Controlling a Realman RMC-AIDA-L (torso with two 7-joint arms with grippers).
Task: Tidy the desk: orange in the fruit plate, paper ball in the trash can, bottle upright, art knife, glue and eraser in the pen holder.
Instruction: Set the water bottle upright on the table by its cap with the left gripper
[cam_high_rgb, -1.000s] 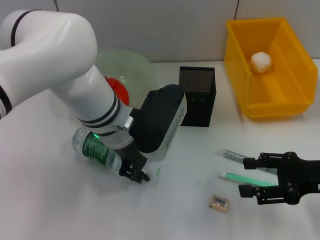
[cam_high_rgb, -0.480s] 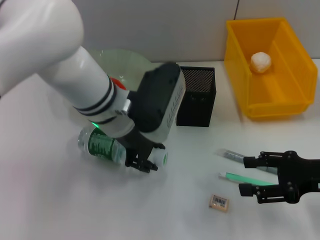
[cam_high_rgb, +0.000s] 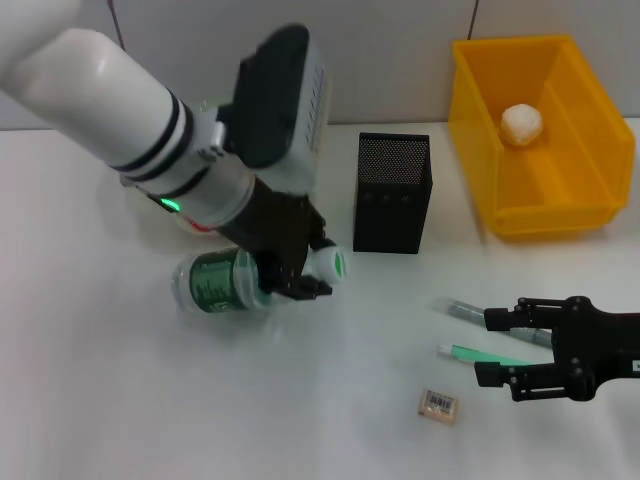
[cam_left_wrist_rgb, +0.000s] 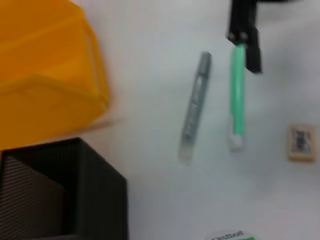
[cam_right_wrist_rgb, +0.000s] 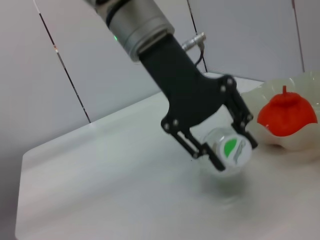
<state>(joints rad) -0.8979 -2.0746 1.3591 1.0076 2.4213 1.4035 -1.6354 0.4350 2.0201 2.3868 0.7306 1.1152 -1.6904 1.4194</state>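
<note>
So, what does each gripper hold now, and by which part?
The left gripper holds the bottle near its neck, just below the cap. The right gripper, near the pens, holds nothing.

White tabletop (cam_high_rgb: 100, 400) (grey wall (cam_high_rgb: 400, 60) behind)

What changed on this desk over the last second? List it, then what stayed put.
The left pincer, shut on the bottle near its cap, has swung the cap end up off the table and toward the pen holder; the left arm rose with it. The right pincer, paper ball in the trash can, eraser and both pens stayed put.
</note>
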